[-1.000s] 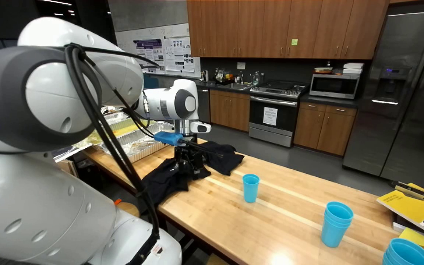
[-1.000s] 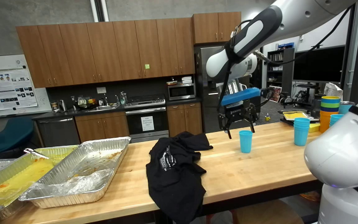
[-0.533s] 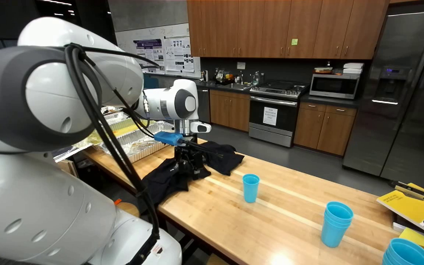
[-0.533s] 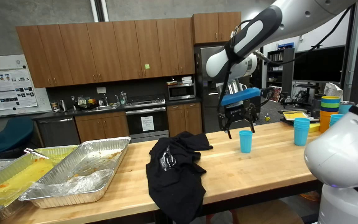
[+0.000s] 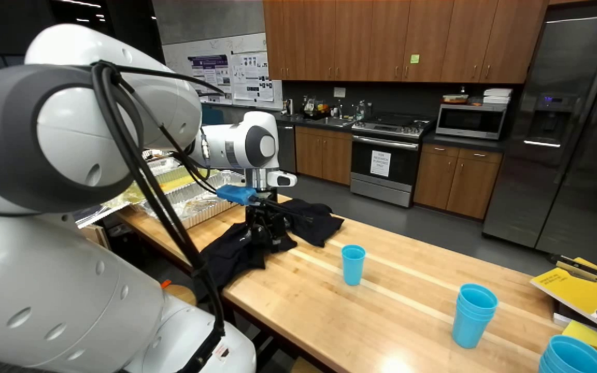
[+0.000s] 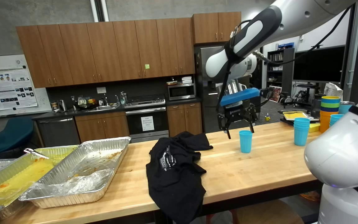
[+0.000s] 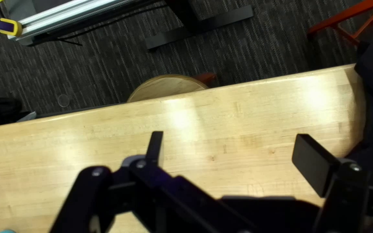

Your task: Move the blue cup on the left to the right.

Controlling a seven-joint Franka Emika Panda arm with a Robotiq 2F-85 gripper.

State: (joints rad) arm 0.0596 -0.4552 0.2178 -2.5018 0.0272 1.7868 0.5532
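Note:
The blue cup (image 5: 353, 265) stands upright on the wooden table, apart from the other blue cups; in an exterior view the same blue cup (image 6: 245, 142) is near the middle of the tabletop. To its right is a stack of nested blue cups (image 5: 473, 317). My gripper (image 6: 240, 133) hangs above the table, fingers pointing down, not touching the cup. In the wrist view the gripper (image 7: 229, 150) is wide open over bare wood, with nothing between its fingers. A sliver of a blue thing (image 7: 7, 231) shows at the bottom left corner there; which cup it is I cannot tell.
A black shirt (image 6: 179, 174) drapes over the table's near edge. Foil trays (image 6: 82, 174) with food lie beyond it. At the far end are more stacked blue cups (image 5: 572, 356), orange cups (image 6: 325, 119) and a yellow book (image 5: 578, 295). A stool (image 7: 167, 85) stands by the table.
The arm and gripper have shifted only a hair in an exterior view. The cups, the shirt and the trays stand where they were, and the fingers stay apart.

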